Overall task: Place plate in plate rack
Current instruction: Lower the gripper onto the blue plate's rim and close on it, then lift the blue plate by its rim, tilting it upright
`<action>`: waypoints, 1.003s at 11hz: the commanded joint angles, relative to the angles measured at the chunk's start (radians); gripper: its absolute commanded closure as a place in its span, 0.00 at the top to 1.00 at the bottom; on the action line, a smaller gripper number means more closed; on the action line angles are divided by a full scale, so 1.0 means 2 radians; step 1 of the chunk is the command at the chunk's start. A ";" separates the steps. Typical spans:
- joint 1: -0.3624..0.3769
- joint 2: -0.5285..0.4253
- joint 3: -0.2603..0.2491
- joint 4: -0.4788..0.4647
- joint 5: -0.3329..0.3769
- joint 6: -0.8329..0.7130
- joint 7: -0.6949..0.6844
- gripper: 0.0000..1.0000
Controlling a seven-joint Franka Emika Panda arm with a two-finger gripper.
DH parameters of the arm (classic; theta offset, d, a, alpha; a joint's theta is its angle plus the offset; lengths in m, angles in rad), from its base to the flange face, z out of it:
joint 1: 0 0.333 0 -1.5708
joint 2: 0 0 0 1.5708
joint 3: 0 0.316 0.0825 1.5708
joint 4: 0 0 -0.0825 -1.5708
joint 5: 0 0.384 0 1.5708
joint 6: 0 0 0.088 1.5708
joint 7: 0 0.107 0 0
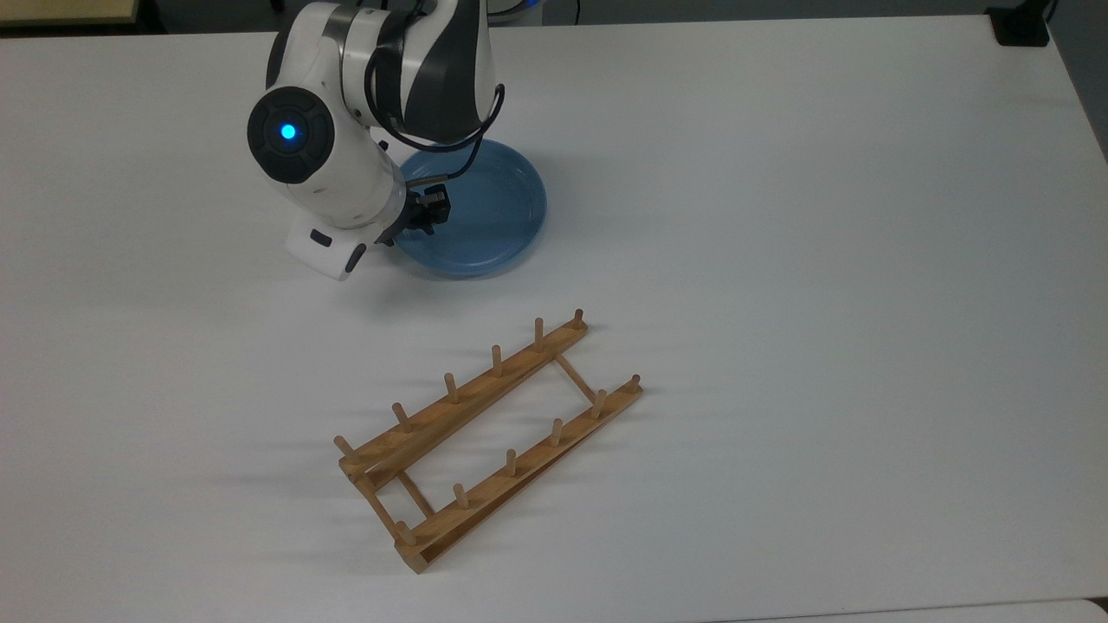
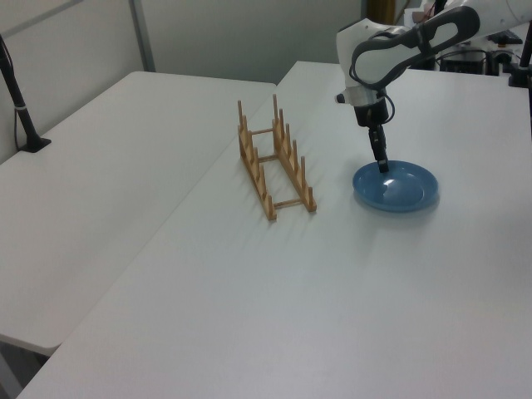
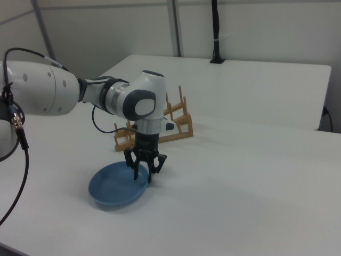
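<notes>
While the plate (image 1: 485, 208) lies flat on the white table (image 1: 779, 260), the gripper (image 3: 143, 175) hangs over its left rim as seen from above, fingers spread narrowly astride that edge; grip uncertain. Rack stands apart, bare.

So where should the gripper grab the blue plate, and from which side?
Pinch the raised rim of the plate, coming down from above with one finger inside and one outside. It lies flat on the table, so only the rim offers an edge. The open gripper already straddles the left rim as seen from above.
</notes>
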State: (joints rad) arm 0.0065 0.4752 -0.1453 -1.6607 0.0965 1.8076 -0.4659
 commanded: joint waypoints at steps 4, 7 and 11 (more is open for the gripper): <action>0.002 0.009 0.000 -0.001 -0.012 0.023 -0.025 0.11; 0.001 0.007 0.000 0.000 -0.012 0.018 -0.032 0.00; 0.001 -0.042 -0.002 0.013 -0.011 -0.014 -0.062 0.00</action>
State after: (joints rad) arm 0.0064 0.4736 -0.1449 -1.6342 0.0891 1.8301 -0.5325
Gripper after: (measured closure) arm 0.903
